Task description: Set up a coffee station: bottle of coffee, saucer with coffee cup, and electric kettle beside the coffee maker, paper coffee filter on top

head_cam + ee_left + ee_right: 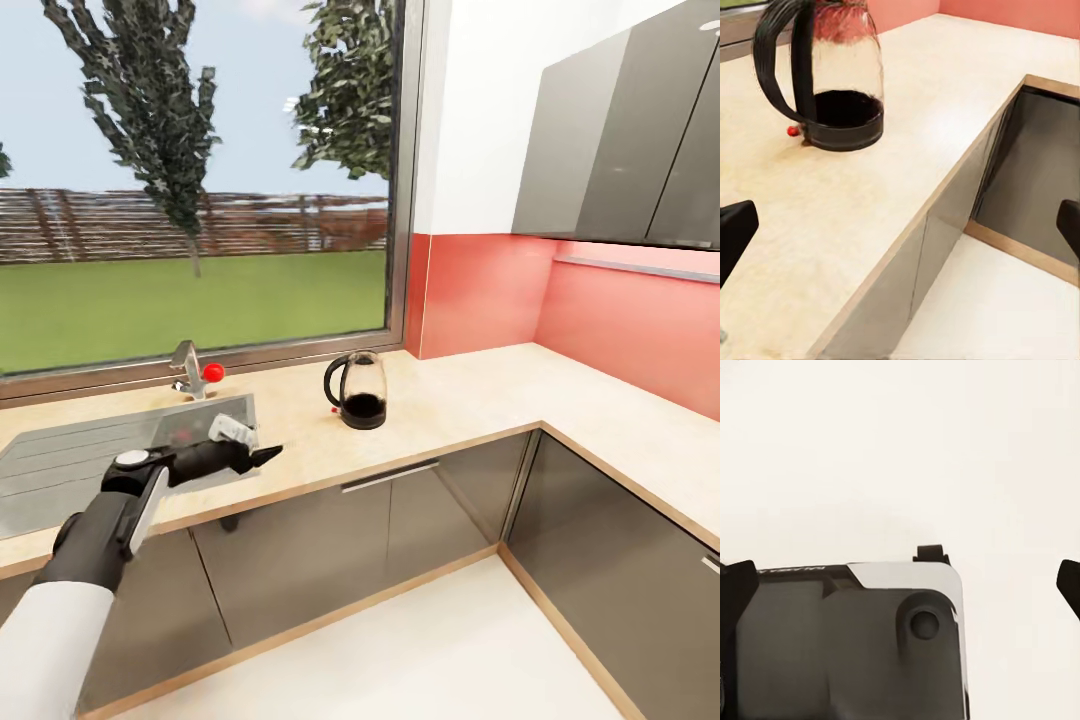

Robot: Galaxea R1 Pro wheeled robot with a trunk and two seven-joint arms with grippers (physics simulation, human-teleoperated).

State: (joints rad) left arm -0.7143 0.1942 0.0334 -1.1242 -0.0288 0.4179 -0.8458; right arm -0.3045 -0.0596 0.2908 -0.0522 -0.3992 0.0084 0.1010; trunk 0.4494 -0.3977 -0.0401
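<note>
**Clerk:** On the tabletop [470, 395], under the window: one electric kettle [357, 390], upright, glass body, dark base, red switch at its foot. It stands alone, well clear of the sink [60, 465] and tap [190, 368].

**Checker:** Coffee maker beside it?

**Clerk:** None listed on this stretch of tabletop. Also unlisted here: bottle of coffee, filter, saucer, cup. I judge the station barely begun, or being assembled elsewhere; the kettle may yet need carrying to the machine.

**Checker:** Left gripper?

**Clerk:** Left gripper [258, 456], hovering over the tabletop's front edge near the sink, aimed toward the kettle. From the left wrist camera its fingertips [735, 229] sit wide apart at the margins, nothing between them; the kettle lies ahead, not yet reached.

**Checker:** Right gripper?

**Clerk:** Right gripper [900, 585], fingers spread wide, holding nothing, pointed at a pale blank surface with part of the robot's own body below.

**Checker:** Remaining?

**Clerk:** By my estimate, every placement.
</note>
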